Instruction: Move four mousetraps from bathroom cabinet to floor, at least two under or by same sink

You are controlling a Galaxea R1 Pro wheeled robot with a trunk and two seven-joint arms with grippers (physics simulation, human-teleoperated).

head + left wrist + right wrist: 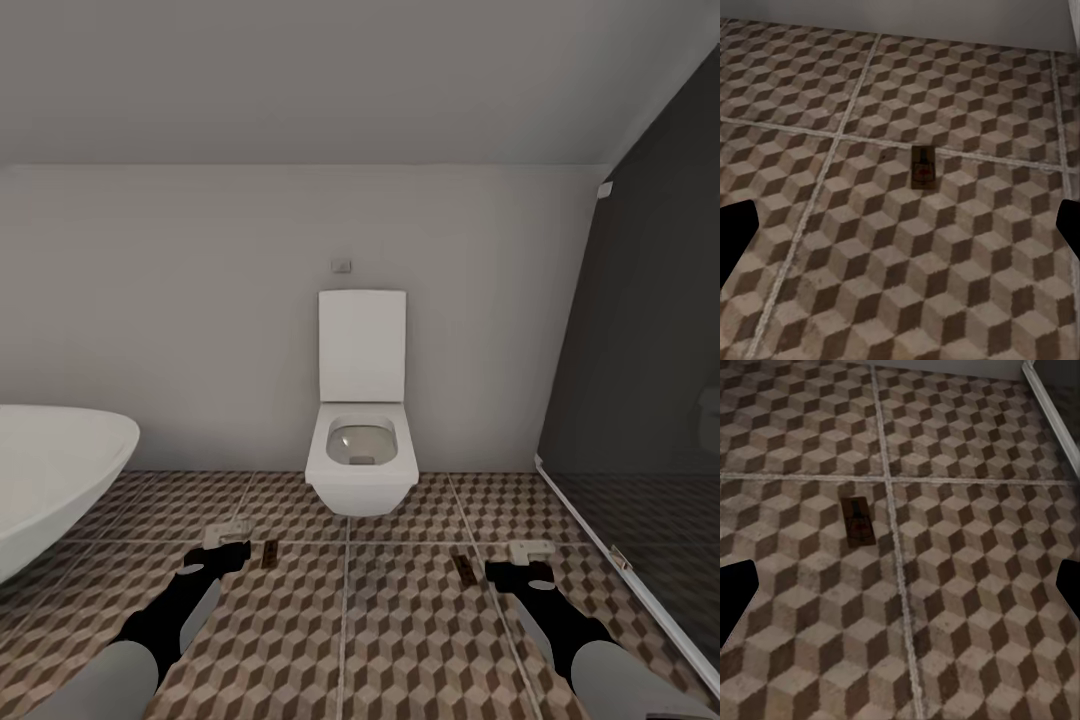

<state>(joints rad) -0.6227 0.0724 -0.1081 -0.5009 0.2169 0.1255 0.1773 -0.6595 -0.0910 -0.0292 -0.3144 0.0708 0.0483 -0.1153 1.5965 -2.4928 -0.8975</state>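
**A:** Mousetraps, 2 logged on the bathroom floor (345,640). The left mousetrap (269,556) lies flat just beside the left tool (226,549); the right mousetrap (462,567) lies flat just beside the right tool (520,560). Left wrist view has one (922,166) just past a grout line; right wrist view has the other (857,520) beside a grout crossing.

**B:** Tool state?

**A:** Both tools have their fingers apart and carry nothing. Black fingertips (736,238) sit at the frame edges, the trap well clear of them.

**B:** So what do you want from me here?

**A:** You likely have 2 traps left to fetch. No cabinet and only part of a sink in these frames, so I cannot tell whether these 2 count as next to the sink. Before you drive off, turn the head and check that. Raise both arms first so you don't sweep a trap when the base turns.

**B:** Surroundings?

**A:** Wall-hung white toilet (361,440) dead ahead, lid up. White sink (50,470) at your left, close to the left arm. Dark glass shower screen (640,380) at your right, its low rail running along the floor near the right arm. Back out straight, between the two.
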